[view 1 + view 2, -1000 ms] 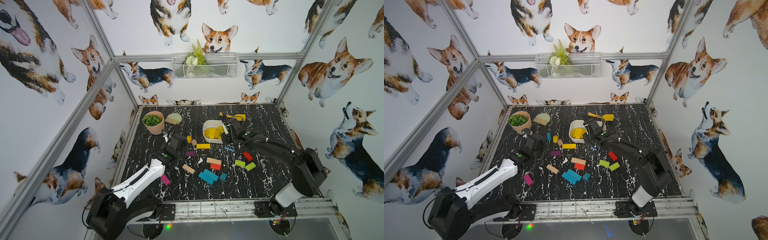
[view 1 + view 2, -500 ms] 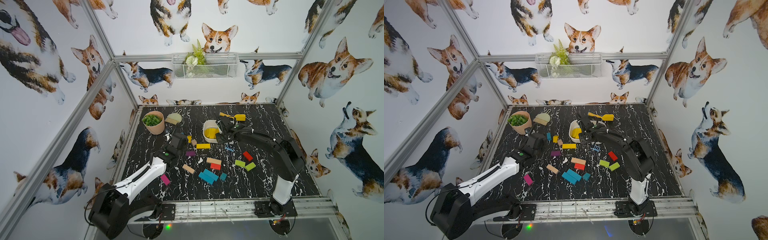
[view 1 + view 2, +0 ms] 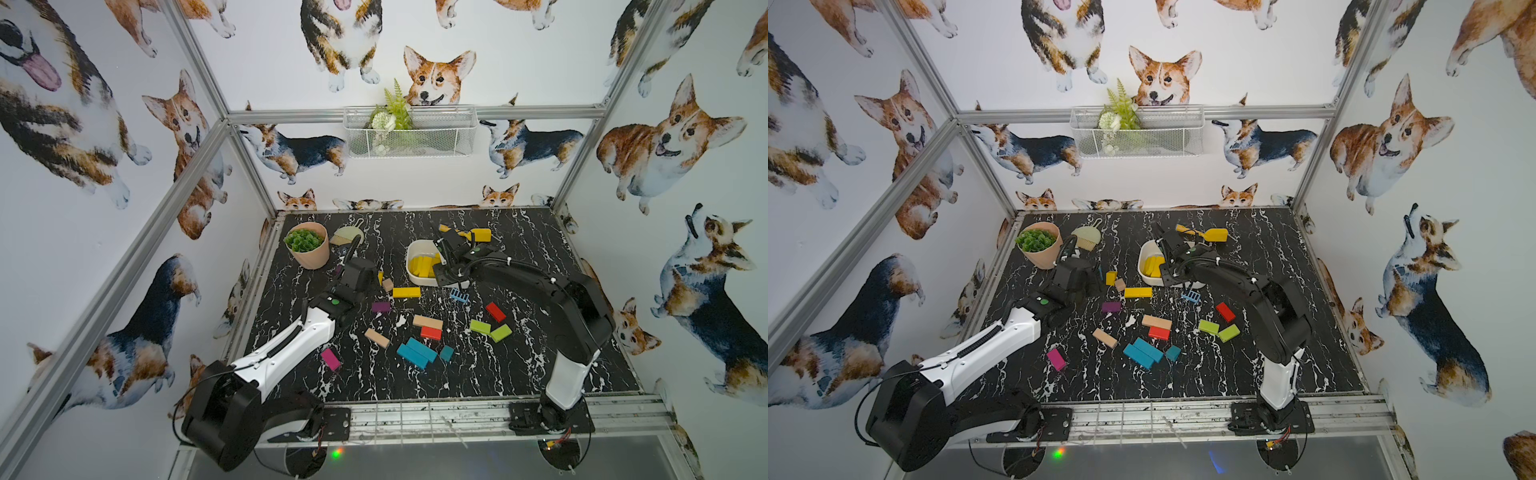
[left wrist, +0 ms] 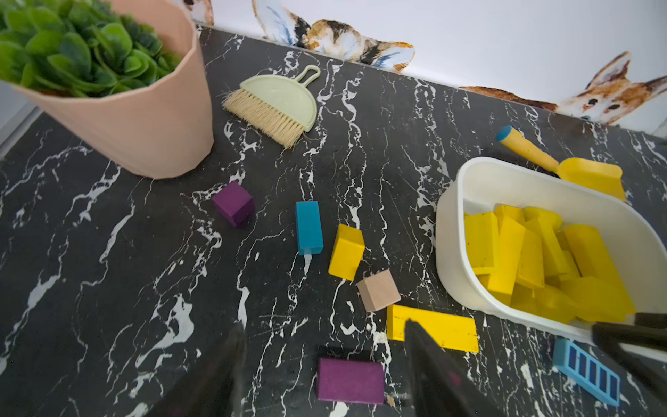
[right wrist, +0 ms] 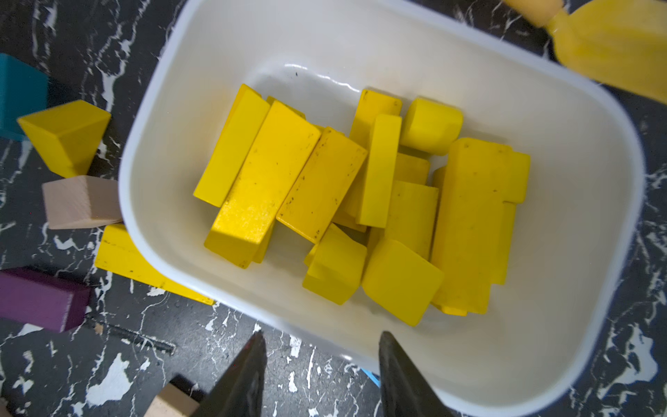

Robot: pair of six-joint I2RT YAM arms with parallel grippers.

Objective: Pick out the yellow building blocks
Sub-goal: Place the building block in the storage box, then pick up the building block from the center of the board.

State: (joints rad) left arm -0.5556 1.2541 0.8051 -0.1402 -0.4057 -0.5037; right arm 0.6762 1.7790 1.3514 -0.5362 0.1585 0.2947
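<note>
Several yellow building blocks (image 5: pixel 361 202) lie piled in the white bin (image 5: pixel 541 90), seen in both top views (image 3: pixel 422 265) (image 3: pixel 1152 266). My right gripper (image 5: pixel 323 335) hangs open over the bin's near rim, holding nothing. Two more yellow blocks lie on the table left of the bin: a flat bar (image 4: pixel 433 328) (image 3: pixel 406 292) and a short block (image 4: pixel 346 251) (image 3: pixel 1111 277). My left gripper (image 4: pixel 323 328) is open above a purple block (image 4: pixel 350 381), and one of its fingers overlaps the bar in the left wrist view.
A potted plant (image 3: pixel 307 245) and a small brush (image 3: pixel 347 237) stand at the back left. A yellow toy shovel (image 3: pixel 478 235) lies behind the bin. Tan (image 4: pixel 379 294), teal (image 3: pixel 417 353), red (image 3: pixel 496 311), green (image 3: pixel 490 330) and magenta (image 3: pixel 331 358) blocks and a blue fence piece (image 3: pixel 458 296) are scattered across the middle.
My right arm has swung left from beside the bin to over it, and its jaws have opened. My left gripper has opened wider and stayed near the purple block.
</note>
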